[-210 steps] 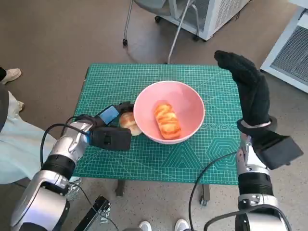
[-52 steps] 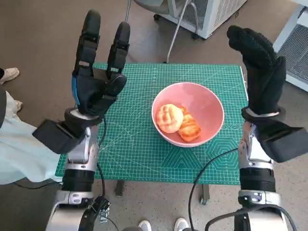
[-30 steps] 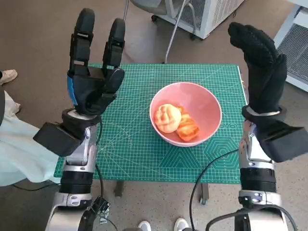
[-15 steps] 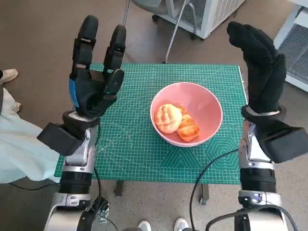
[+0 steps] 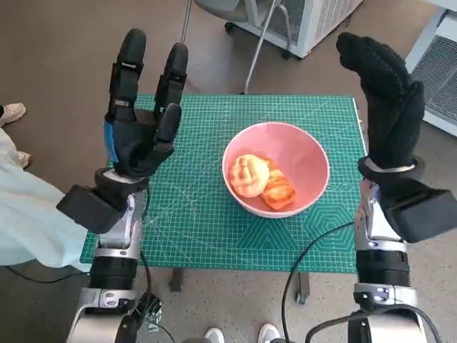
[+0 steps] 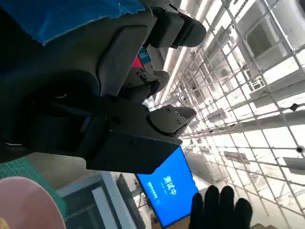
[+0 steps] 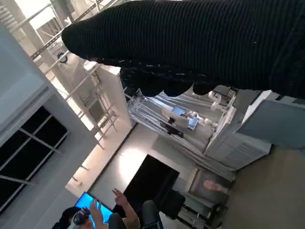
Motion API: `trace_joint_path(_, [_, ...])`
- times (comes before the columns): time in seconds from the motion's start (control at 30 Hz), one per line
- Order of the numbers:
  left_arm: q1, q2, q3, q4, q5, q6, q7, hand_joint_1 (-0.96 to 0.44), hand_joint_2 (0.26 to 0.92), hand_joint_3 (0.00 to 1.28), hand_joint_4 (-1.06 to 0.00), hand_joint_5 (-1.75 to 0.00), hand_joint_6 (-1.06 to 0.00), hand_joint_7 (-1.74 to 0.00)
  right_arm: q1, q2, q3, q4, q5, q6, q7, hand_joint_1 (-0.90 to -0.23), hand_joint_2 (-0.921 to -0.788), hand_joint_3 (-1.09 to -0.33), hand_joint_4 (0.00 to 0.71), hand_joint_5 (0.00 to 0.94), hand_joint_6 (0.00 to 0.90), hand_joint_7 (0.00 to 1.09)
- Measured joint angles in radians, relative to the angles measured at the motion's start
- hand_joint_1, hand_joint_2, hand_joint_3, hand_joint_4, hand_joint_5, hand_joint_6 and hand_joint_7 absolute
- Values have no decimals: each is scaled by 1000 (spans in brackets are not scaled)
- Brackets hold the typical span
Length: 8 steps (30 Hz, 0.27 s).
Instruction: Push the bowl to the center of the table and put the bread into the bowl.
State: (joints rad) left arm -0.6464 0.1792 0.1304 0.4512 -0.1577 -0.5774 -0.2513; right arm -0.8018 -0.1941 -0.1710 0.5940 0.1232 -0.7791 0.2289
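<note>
The pink bowl (image 5: 275,168) stands on the green cutting mat (image 5: 207,207), a little right of the table's middle. Two pieces of bread lie in it: a round bun (image 5: 249,174) and a golden twisted roll (image 5: 278,190) beside it. My left hand (image 5: 139,121) is raised high over the mat's left part, fingers spread and pointing up, holding nothing. My right hand (image 5: 385,107) in the black glove is lifted above the table's right edge, fingers up, empty. The left wrist view catches the bowl's rim (image 6: 28,202) and my gloved right hand (image 6: 220,210) far off.
A chair's legs and wheels (image 5: 228,21) stand behind the table, with a white cabinet (image 5: 321,18) beyond. A person's pale trouser leg (image 5: 28,221) and shoe (image 5: 11,111) are at the left. Feet (image 5: 239,334) show below the table's front edge. A person (image 7: 119,214) appears in the right wrist view.
Over the last second nothing has visibly moved. Earlier, the left hand lay low by the bun beside the bowl; the bun now lies in the bowl and the hand is raised.
</note>
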Motion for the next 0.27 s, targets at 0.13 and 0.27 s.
trace_joint_path(0.13, [3,-15,1,-7,-28,14,-11,125,750,998,-262,-3,-73,-539,0,0,0,1,0,-2,0,-580,-921,-714,332,0,33,742])
trace_joint_path(0.27, [7,-28,1,-17,-39,22,-13,117,743,1017,-264,-3,-74,-548,1,0,0,3,-1,-7,0,-580,-921,-715,332,0,32,740])
